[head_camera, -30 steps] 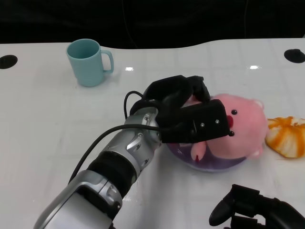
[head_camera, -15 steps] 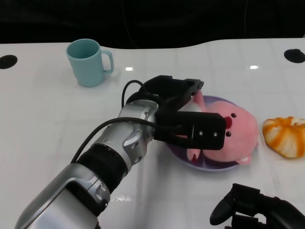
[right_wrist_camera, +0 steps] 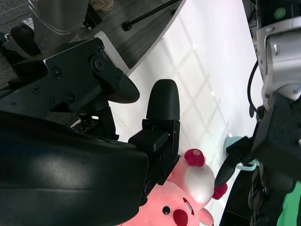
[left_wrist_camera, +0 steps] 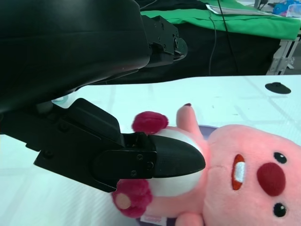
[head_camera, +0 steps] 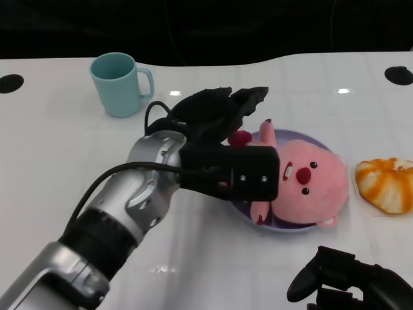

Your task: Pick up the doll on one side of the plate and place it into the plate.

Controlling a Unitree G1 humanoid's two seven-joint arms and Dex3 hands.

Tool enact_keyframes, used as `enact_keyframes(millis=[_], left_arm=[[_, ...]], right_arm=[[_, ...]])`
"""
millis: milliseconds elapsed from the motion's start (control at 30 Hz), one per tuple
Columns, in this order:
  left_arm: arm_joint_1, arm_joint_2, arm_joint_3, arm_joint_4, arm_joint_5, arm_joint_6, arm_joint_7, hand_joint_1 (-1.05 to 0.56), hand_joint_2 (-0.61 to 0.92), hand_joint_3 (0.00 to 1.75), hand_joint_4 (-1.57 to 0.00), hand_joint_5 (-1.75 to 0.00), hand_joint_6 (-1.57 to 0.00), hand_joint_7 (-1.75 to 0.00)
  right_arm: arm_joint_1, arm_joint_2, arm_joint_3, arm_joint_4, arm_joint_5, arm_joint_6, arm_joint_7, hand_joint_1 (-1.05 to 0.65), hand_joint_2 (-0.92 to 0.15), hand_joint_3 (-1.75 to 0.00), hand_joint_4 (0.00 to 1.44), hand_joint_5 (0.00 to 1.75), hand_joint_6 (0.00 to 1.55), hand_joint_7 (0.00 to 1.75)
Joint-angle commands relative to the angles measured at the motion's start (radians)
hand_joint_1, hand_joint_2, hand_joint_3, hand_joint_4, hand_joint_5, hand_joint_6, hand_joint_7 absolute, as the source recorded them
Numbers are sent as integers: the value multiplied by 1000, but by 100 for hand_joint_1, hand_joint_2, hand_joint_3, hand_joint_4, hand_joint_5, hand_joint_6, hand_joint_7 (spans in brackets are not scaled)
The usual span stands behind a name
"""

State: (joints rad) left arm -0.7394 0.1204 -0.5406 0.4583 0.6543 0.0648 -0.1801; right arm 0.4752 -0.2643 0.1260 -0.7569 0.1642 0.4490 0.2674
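Plate (head_camera: pixel 292 227) mostly under the doll (head_camera: pixel 310 187); right hand (head_camera: pixel 348 284) cut off.

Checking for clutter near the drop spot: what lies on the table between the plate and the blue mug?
Only the left hand hangs over that stretch between plate and mug; the head view shows bare white table beneath.

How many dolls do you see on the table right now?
1. The pink doll lies in the purple plate, right of the left hand. The left forearm covers part of the plate, so something small behind it could be hidden.
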Motion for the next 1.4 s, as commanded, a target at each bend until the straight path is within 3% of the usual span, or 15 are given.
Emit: enact_keyframes(millis=[33, 300, 333, 367, 467, 633, 867, 900, 933, 1000, 1067, 1300, 1367, 1400], left_arm=[[62, 51, 37, -104, -26, -18, -22, -93, 92, 56, 0, 0, 0, 0], [255, 69, 166, -273, -177, -109, 18, -84, 92, 46, -18, -14, -17, -9], [293, 57, 194, -293, -215, -136, 37, -82, 92, 42, -17, -29, -21, -11], [320, 47, 214, -308, -243, -153, 50, -78, 92, 38, -11, -62, -28, -14], [395, 17, 263, -366, -327, -171, 55, -73, 92, 34, -8, -89, -35, -17], [515, -20, 342, -485, -472, -164, 36, -62, 92, 25, -21, -104, -46, -25], [650, -18, 379, -627, -591, -110, -9, -41, 90, 10, -30, -116, -56, -37], [670, -24, 387, -647, -621, -99, -14, -33, 89, 11, -40, -118, -62, -44], [695, -31, 395, -666, -657, -89, -21, -28, 84, 21, -47, -118, -63, -57], [736, -40, 407, -704, -711, -59, -29, -16, 50, 92, -69, -124, -73, -97], [774, -46, 410, -748, -739, -21, -26, -8, 39, 118, -81, -128, -80, -110], [922, -90, 412, -935, -833, 197, 23, -1, 40, 144, -93, -156, -91, -123], [956, -101, 418, -972, -869, 254, 34, 0, 42, 148, -94, -162, -91, -129], [967, -103, 420, -986, -878, 280, 41, -2, 42, 149, -95, -170, -89, -142]], right_arm=[[-4, -8, -6, 10, 0, -15, 4, -4, -66, -108, 64, 175, 46, 140], [-3, -11, -4, 17, -5, -28, 7, -5, -66, -107, 64, 175, 47, 140], [-2, -11, -4, 17, -6, -30, 6, -4, -66, -107, 64, 175, 47, 140], [-1, -11, -4, 16, -6, -31, 6, -4, -66, -107, 64, 175, 47, 140], [0, -10, -6, 16, -6, -33, 5, -4, -66, -107, 64, 175, 47, 140], [-6, -8, -7, 22, -3, -35, 4, -7, -66, -106, 65, 175, 47, 140], [-14, -10, -7, 35, -3, -38, 8, -8, -66, -105, 64, 175, 48, 140], [-15, -9, -7, 34, -1, -36, 8, -8, -66, -105, 64, 175, 48, 140], [-16, -9, -8, 34, 0, -36, 8, -8, -66, -105, 64, 175, 48, 140], [-17, -9, -9, 33, 0, -32, 7, -8, -66, -105, 64, 175, 48, 140], [-18, -9, -11, 34, 2, -31, 7, -8, -66, -105, 64, 175, 48, 140], [-22, -8, -10, 38, 1, -37, 9, -9, -66, -104, 64, 175, 48, 140], [-23, -7, -10, 41, 1, -43, 9, -9, -66, -104, 64, 175, 48, 140], [-23, -7, -10, 44, 0, -47, 10, -9, -65, -104, 64, 175, 48, 140]])
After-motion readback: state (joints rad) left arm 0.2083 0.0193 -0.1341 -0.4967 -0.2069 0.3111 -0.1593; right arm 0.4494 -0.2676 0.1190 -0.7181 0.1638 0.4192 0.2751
